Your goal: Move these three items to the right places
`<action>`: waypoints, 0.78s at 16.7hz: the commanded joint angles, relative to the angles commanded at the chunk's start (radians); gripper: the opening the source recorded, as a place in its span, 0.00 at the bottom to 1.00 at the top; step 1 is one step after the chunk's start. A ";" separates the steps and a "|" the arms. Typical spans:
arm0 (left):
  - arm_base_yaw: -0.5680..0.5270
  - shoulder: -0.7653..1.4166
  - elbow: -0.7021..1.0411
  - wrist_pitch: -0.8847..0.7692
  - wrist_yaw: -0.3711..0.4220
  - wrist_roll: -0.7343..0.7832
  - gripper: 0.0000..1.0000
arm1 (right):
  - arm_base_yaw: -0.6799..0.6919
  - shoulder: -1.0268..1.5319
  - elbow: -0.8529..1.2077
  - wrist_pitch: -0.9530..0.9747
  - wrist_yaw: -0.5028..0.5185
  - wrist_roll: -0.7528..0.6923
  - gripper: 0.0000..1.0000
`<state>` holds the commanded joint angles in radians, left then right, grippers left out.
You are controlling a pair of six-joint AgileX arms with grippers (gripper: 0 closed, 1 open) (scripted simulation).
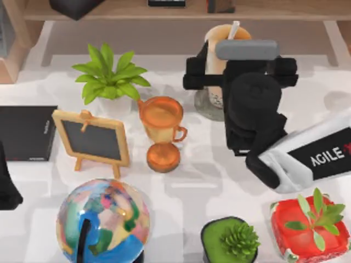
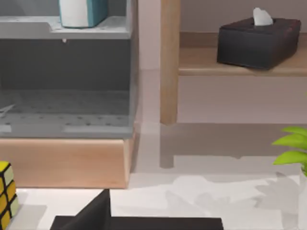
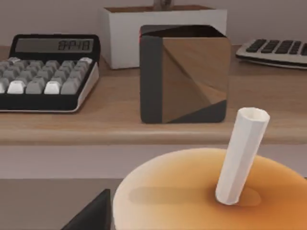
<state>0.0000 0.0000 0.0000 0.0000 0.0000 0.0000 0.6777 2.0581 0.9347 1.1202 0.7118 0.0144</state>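
Right gripper (image 1: pixel 219 74) jaws open around the bubble-tea cup (image 1: pixel 219 55), which stands on the grey coaster (image 1: pixel 205 107) directly beneath them; other items pending, left jaws' state indeterminable

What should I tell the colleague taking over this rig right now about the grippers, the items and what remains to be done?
Right gripper: at the bubble-tea cup, fingers either side of it; jaws open.
Left arm: parked at the table's left edge.
Cup: upright on the grey coaster, so this placement looks done.
Black book: lies flat at the table's left, nothing on top.
Light-blue book: stands on a grey shelf, as the left wrist view shows.
Left: draw the right gripper away from the cup and move the remaining items.
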 joint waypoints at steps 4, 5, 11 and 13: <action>0.000 0.000 0.000 0.000 0.000 0.000 1.00 | 0.023 -0.024 -0.010 -0.013 0.030 -0.013 1.00; 0.000 0.000 0.000 0.000 0.000 0.000 1.00 | 0.023 -0.024 -0.010 -0.013 0.030 -0.013 1.00; 0.000 0.000 0.000 0.000 0.000 0.000 1.00 | -0.010 -0.124 -0.042 -0.054 -0.013 -0.010 1.00; 0.000 0.000 0.000 0.000 0.000 0.000 1.00 | -0.044 -0.239 -0.086 -0.108 -0.054 -0.009 1.00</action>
<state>0.0000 0.0000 0.0000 0.0000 0.0000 0.0000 0.6333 1.8195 0.8490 1.0123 0.6573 0.0051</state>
